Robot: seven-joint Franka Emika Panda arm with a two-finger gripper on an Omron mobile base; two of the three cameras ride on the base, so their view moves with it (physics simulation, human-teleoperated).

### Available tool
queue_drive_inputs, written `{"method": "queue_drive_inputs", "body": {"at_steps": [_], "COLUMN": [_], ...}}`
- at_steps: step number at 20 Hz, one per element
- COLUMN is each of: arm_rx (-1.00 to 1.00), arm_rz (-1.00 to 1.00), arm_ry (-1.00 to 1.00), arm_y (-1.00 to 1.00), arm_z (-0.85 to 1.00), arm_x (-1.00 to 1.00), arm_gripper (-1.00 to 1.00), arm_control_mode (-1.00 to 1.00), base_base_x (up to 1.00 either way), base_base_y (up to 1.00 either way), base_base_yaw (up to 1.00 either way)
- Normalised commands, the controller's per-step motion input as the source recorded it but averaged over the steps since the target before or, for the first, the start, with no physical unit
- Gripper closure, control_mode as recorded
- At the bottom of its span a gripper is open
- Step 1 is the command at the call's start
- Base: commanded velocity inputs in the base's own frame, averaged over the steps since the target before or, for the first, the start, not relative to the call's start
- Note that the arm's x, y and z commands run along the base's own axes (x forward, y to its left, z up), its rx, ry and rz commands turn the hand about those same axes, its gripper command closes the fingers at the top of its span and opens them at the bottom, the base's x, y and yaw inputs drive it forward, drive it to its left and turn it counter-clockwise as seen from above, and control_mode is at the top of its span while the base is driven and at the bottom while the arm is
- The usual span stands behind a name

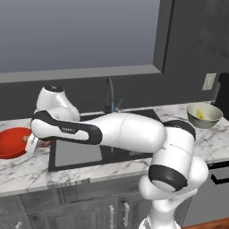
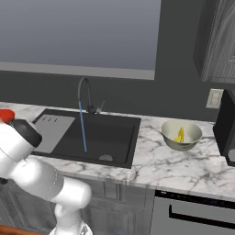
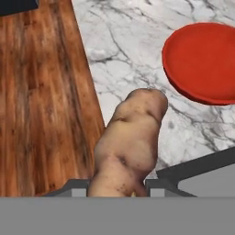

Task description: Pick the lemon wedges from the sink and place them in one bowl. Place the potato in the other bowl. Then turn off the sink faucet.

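Beside the red bowl [image 3: 202, 62], the gripper [image 3: 117, 190] clasps the potato [image 3: 131, 142] at its lower end. It looks firm, lumpy and fairly light, so this end grip may let it tilt.

A home kitchen. A black sink [image 2: 92, 135] with a faucet [image 2: 85, 94] sits in a marble counter [image 2: 174, 165] over grey cabinets [image 1: 67, 210]

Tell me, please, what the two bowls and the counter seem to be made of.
The red bowl looks like glazed ceramic or plastic: even colour, smooth and slightly shiny. The grey bowl may be dull metal or stoneware: pale, with a soft sheen. The counter looks like polished marble: white with grey veins.
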Motion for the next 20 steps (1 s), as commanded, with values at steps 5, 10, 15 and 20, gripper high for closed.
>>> {"method": "queue_drive_inputs", "body": {"at_steps": [5, 10, 15, 20], "arm_rx": [-0.01, -0.01, -0.01, -0.02], "arm_rz": [-0.02, -0.07, -0.07, -0.07], "arm_ry": [0.0, -0.06, -0.07, -0.03], "arm_y": [0.2, 0.01, 0.02, 0.04], "arm_z": [0.0, 0.0, 0.0, 0.0], "arm_x": [0.26, 0.04, 0.05, 0.11], "arm_gripper": [1.0, 1.0, 1.0, 1.0], "arm_control_mode": [-1.0, -1.0, -1.0, -1.0], "base_base_x": [0.0, 0.0, 0.0, 0.0], "base_base_y": [0.0, 0.0, 0.0, 0.0], "base_base_yaw": [0.0, 0.0, 0.0, 0.0]}}
